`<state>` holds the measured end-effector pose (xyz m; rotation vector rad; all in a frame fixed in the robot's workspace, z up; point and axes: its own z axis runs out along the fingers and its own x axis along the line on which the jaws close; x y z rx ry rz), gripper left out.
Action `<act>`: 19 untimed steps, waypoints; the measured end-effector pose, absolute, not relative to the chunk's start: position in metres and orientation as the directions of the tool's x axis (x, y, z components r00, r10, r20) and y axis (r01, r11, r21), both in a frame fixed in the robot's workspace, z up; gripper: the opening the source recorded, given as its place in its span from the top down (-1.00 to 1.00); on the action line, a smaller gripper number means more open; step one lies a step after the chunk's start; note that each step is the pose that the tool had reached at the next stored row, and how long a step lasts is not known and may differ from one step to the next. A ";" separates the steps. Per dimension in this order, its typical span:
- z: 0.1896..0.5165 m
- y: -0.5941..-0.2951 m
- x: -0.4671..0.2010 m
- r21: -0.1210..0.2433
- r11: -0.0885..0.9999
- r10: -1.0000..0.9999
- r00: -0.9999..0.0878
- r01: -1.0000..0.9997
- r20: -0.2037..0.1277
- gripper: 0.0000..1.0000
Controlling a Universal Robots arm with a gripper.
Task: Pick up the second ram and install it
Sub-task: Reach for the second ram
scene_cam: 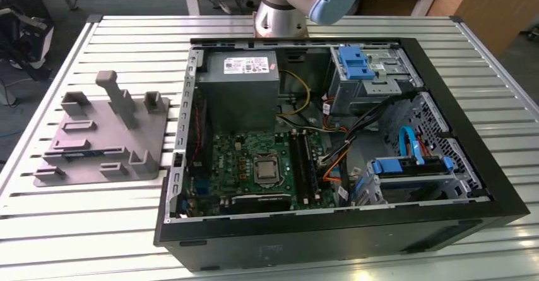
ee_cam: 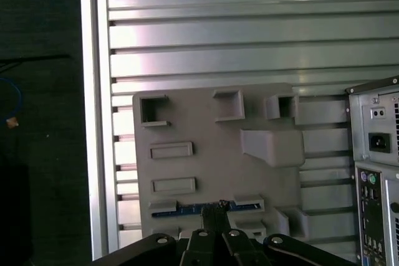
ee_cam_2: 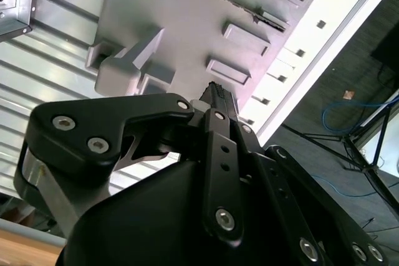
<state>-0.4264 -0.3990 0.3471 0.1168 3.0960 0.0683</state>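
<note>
Right, the claw hovers over the grey holder, fingers pinched together on nothing. The memory stick lies in the holder's slot, beside the computer case.

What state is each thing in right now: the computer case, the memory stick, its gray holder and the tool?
computer case: lying on its side, side panel off, inside exposed.
gray fixture: flat on the slatted table, beside the case.
second ram: lying in a slot of the fixture, not gripped.
tool: shut, holding nothing, over the fixture.
</note>
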 end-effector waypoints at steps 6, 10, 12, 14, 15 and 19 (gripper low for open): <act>0.336 -0.399 -0.427 0.046 0.996 0.076 -0.996 0.074 -0.041 0.80; 0.329 -0.399 -0.427 0.046 0.996 0.076 -0.996 0.074 -0.040 0.80; 0.325 -0.399 -0.427 0.046 0.996 0.076 -0.996 0.074 -0.040 0.80; 0.322 -0.399 -0.427 0.046 0.996 0.076 -0.996 0.074 -0.040 0.80; 0.320 -0.399 -0.427 0.046 0.996 0.076 -0.996 0.074 -0.040 0.80; 0.311 -0.400 -0.427 0.045 0.996 0.076 -0.996 0.074 -0.039 0.80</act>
